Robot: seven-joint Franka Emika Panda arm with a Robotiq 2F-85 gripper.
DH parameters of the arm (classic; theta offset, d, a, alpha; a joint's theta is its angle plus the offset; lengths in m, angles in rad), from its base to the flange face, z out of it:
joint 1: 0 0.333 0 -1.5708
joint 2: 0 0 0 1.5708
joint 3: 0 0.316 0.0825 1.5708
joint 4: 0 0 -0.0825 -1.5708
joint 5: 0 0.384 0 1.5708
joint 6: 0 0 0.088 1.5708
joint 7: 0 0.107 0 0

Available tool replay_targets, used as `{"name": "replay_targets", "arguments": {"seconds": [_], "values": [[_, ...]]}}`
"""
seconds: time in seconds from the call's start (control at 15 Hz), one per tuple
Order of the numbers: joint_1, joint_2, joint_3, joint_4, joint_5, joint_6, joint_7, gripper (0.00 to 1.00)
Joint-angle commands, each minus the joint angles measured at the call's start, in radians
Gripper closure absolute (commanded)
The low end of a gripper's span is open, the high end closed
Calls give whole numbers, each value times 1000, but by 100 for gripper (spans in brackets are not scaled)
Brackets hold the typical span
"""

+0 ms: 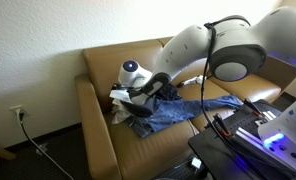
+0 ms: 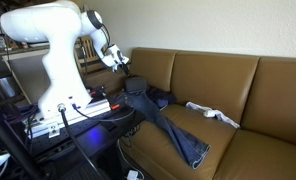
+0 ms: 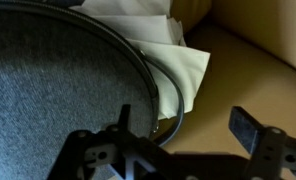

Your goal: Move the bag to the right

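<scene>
The bag is dark grey fabric with a dark rim. It fills the left of the wrist view (image 3: 48,90) and lies on the couch seat in both exterior views (image 1: 142,110) (image 2: 138,88). My gripper (image 3: 185,128) is open just above it. The left finger is over the bag's rim and the right finger is over bare couch leather. The gripper also shows in both exterior views (image 1: 148,92) (image 2: 121,62), low over the bag. A white cloth or paper (image 3: 178,55) sticks out from beside the bag.
A pair of blue jeans (image 1: 193,110) (image 2: 173,125) is spread over the tan couch (image 1: 98,125) (image 2: 258,90) next to the bag. A white cloth (image 2: 213,113) lies further along the seat. The robot base and cables (image 2: 58,115) stand in front of the couch.
</scene>
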Motion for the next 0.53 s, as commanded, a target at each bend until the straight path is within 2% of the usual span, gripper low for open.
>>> {"name": "replay_targets", "arguments": {"seconds": [0.0, 0.4, 0.47], "values": [[15, 87, -27, 94, 26, 13, 15, 0], [9, 159, -14, 182, 20, -19, 21, 0], [-3, 147, 19, 177, 27, -37, 4, 0]]}}
